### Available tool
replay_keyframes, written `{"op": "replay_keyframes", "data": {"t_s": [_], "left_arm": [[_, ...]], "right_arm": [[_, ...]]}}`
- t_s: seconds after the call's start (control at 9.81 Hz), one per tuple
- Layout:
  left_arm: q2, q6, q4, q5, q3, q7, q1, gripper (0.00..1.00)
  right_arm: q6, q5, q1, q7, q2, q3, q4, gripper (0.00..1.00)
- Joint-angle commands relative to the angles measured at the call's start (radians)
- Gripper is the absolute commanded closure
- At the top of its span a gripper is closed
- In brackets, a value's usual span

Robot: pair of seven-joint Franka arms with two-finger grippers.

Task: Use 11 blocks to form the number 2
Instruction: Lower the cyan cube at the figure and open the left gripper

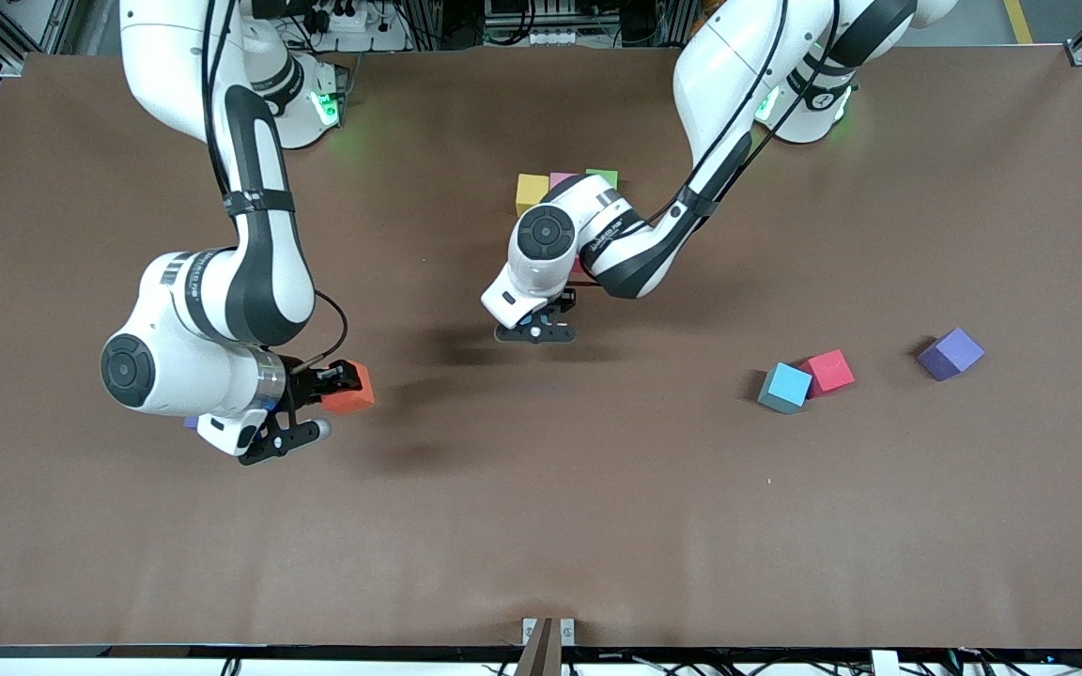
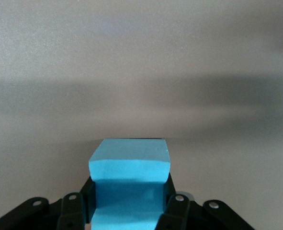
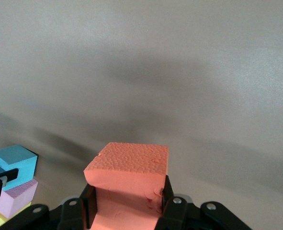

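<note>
- Two cubes are carried at once, presumably to speed up building the figure: the left gripper (image 1: 535, 330) pinches a light blue block (image 2: 129, 165) over bare table at about six o'clock from the started row.
- That row, yellow block (image 1: 531, 192), pink block (image 1: 562, 178) and green block (image 1: 603, 176), looks like the numeral's top stroke.
- The right gripper (image 1: 316, 406) clamps an orange block (image 1: 350, 389) above the right arm's end of the table.
- Another blue block (image 1: 785, 387) touches the crimson block (image 1: 828, 371), unused.

We see our right gripper (image 1: 339, 390) at lower left clamping an orange block (image 1: 350, 389); our left gripper (image 1: 537, 330) hangs mid-frame.
</note>
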Motion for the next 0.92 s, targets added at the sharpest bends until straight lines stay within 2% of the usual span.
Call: {"op": "replay_keyframes", "data": {"t_s": [0.0, 0.31, 0.41, 0.51, 0.61, 0.82], "left_arm": [[-0.014, -0.016, -0.005, 0.025, 0.005, -0.023, -0.014, 1.0], [-0.014, -0.016, -0.008, 0.026, 0.007, -0.023, -0.02, 1.0], [-0.013, -0.018, -0.01, 0.034, 0.007, -0.023, -0.019, 0.96], [-0.011, -0.018, -0.008, 0.049, 0.007, -0.023, -0.019, 0.62], [-0.01, -0.018, -0.01, 0.078, 0.007, -0.02, -0.019, 0.01], [-0.011, -0.018, -0.004, 0.117, 0.005, -0.022, -0.019, 0.0]], "right_arm": [[0.008, 0.016, 0.001, 0.008, -0.009, 0.001, -0.012, 0.94], [0.006, 0.016, -0.004, 0.004, -0.009, 0.0, -0.012, 0.94], [0.005, 0.016, -0.004, 0.004, -0.009, 0.0, -0.012, 0.94], [0.005, 0.016, -0.005, 0.004, -0.009, 0.0, -0.012, 0.94], [0.005, 0.016, -0.005, 0.004, -0.009, 0.0, -0.012, 0.94], [0.003, 0.016, -0.005, 0.004, -0.009, 0.0, -0.012, 0.94]]}}
